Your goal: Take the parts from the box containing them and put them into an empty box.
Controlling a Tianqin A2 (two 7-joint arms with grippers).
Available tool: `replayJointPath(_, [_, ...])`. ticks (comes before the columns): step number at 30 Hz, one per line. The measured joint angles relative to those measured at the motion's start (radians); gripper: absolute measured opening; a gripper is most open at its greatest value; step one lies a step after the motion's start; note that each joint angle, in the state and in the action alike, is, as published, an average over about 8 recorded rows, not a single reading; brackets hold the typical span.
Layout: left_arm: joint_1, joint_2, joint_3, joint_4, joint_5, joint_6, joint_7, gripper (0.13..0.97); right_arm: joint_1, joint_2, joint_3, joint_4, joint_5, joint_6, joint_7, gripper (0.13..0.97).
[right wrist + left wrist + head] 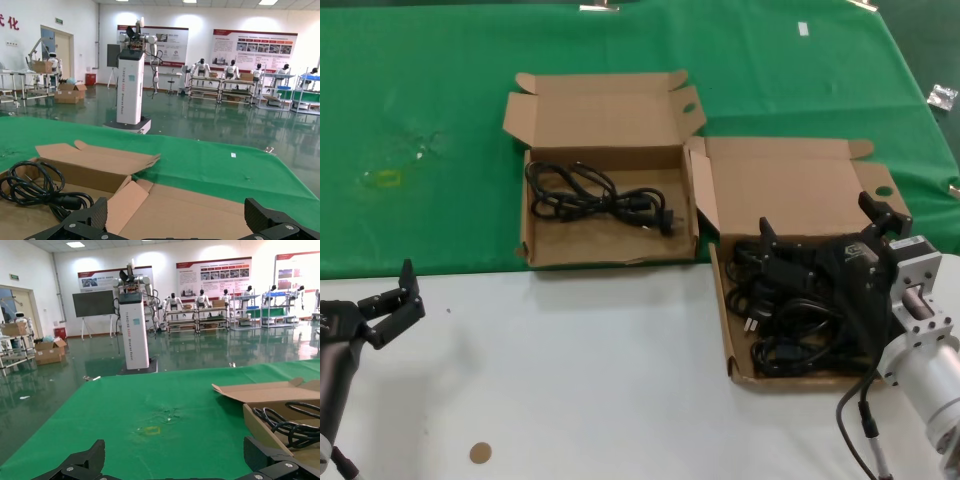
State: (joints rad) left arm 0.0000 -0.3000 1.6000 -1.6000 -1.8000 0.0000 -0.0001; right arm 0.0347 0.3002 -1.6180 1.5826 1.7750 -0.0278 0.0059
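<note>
The right gripper [817, 232] is hanging wide open over the full box [735, 340], whose open lid [780, 185] is lying back beyond the far side. One cord [600, 198] is lying in the other box [542, 250], leaving open floor around it.

The right gripper [820, 245] is showing black angular fingers on a silver metal wrist with small screws, and a black cable [860, 425] is hanging below. The left gripper [395, 300] is black also.

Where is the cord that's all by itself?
In the head view, the lone cord lies inside the left box, beside the fuller right box.
</note>
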Motion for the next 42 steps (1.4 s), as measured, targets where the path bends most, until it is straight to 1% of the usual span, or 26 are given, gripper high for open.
replayJointPath(42, [0.000,0.000,0.000,0.000,0.000,0.000,0.000,0.966,0.000,0.000,0.000,0.000,0.000,0.000,0.000,0.966])
